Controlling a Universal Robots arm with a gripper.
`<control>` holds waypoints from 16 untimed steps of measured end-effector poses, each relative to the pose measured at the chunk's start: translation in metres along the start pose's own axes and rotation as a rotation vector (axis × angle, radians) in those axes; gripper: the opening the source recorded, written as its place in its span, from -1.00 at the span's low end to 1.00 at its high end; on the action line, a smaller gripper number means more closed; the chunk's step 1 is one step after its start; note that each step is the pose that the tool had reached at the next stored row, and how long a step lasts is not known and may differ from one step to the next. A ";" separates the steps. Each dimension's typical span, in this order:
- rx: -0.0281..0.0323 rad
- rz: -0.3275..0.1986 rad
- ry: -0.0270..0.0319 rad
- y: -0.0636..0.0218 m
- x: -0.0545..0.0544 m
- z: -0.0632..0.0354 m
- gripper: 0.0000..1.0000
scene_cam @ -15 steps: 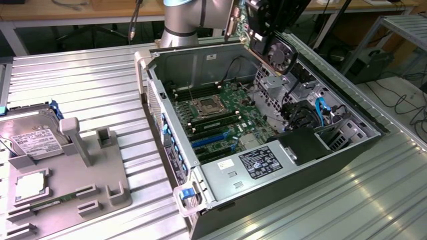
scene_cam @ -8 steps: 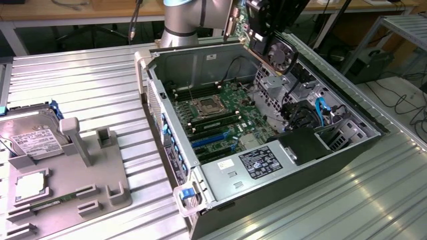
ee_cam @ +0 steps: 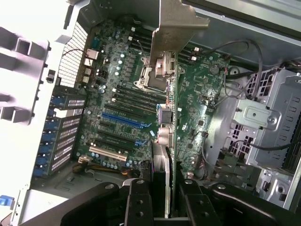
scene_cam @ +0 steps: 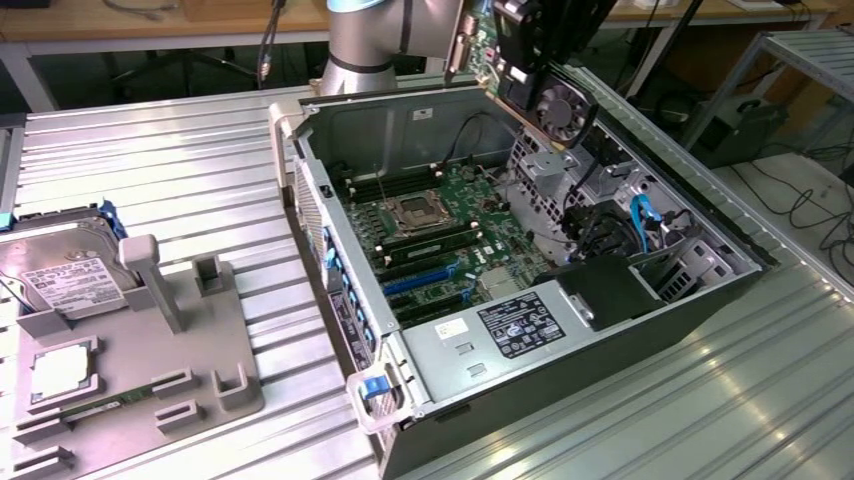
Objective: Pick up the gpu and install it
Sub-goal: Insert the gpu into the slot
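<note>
Near edge of the counter (scene_cam: 200, 170), exterior view's left: a grey parts holder (scene_cam: 187, 340) with a hard drive (scene_cam: 60, 280) in it. Not my item.

Middle of the counter: the open case (scene_cam: 387, 125) lies on its side. The motherboard (scene_cam: 441, 225) faces up and the blue slots (scene_cam: 427, 275) are bare.

Past that, above the case's far side toward the counter's far edge, is the gpu (scene_cam: 541, 90). It hangs in the air, clear of the board below. The pincer (ee_cam: 167, 190) is pinching it across its thickness, one finger on each face, at the long edge that faces up.

Handling, my call: it's a light, stiff card, so flex isn't a worry, but it is fragile. The fan (scene_cam: 561, 105) and the small parts on the back shouldn't take any squeeze, and the contact edge underneath should stay untouched. The shroud looks like smooth plastic, so I'd expect some slip if it gets knocked. The current hold on the upper edge looks sensible. The bracket (ee_cam: 178, 28) is the toughest part.

Orientation: the card stands on edge with the fan face toward the exterior view's left. The long axis looks roughly level, running crosswise to the case's far rim. I judge the bracket end points to the counter's far edge, away from the pincer. That axis lies across the blue slots, not along them.
</note>
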State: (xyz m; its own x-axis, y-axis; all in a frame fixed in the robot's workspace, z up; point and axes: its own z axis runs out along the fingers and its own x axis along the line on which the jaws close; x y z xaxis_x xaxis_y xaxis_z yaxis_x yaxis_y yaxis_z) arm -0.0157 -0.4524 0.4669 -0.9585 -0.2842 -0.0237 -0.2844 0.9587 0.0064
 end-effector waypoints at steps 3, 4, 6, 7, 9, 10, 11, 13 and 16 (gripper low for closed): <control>-0.0003 -0.012 0.0001 0.0000 0.000 0.0000 -0.44; -0.0004 -0.016 0.0001 -0.0001 0.000 0.0000 -0.44; -0.0007 -0.026 0.0001 -0.0001 0.000 0.0000 -0.44; -0.0007 -0.029 0.0002 -0.0001 0.000 0.0000 -0.44; -0.0009 -0.037 0.0002 -0.0001 0.000 0.0000 -0.44; -0.0010 -0.042 0.0003 -0.0001 0.000 0.0000 -0.44; -0.0011 -0.046 0.0003 -0.0001 0.000 0.0000 -0.44; -0.0013 -0.055 0.0003 -0.0001 0.000 0.0000 -0.44; -0.0017 -0.070 0.0004 -0.0001 0.000 0.0000 -0.44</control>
State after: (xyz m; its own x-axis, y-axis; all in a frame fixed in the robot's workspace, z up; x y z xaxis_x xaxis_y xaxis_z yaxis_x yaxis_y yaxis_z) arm -0.0157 -0.4525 0.4668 -0.9361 -0.3509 -0.0237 -0.3512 0.9363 0.0064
